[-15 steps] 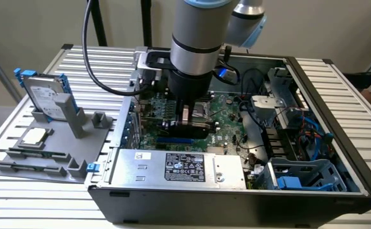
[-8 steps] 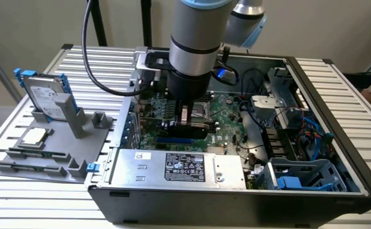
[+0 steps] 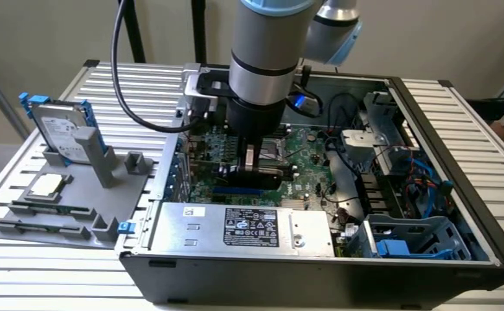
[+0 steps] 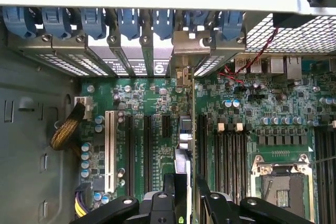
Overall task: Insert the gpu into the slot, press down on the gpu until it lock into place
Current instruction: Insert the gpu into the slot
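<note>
Inside the case (image 3: 321, 278), exterior view: the gripper (image 3: 254, 170) hangs directly over the gpu (image 3: 269, 178), which stands on edge above the slot (image 3: 233, 192); the arm hides much of both. Wrist view: closed fingers (image 4: 169, 184) grip the gpu (image 4: 184, 129), whose long axis runs toward the case's bracket wall (image 4: 131, 56). Whether it is seated is unclear.

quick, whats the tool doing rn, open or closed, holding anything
tool: closed on the gpu, holding it by the top edge
</note>
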You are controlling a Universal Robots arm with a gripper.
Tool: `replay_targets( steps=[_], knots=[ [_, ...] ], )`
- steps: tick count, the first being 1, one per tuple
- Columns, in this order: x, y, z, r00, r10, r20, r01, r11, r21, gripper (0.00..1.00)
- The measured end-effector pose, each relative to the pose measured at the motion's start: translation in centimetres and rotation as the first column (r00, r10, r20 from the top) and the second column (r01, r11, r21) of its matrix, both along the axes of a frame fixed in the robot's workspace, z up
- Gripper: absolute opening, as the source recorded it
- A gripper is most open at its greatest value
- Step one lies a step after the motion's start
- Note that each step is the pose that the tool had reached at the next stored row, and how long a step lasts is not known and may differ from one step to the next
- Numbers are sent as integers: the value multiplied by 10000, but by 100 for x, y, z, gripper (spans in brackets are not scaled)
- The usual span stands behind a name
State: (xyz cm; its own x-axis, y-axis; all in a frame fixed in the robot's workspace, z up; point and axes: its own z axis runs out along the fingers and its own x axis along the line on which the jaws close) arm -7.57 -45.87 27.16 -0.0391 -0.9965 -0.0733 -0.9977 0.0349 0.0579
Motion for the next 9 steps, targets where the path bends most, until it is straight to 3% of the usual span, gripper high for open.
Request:
replay_targets(
  steps=[9],
  knots=[
    [-1,6,-40,10000,-67,-38,67,10000,-2,26]
  ],
)
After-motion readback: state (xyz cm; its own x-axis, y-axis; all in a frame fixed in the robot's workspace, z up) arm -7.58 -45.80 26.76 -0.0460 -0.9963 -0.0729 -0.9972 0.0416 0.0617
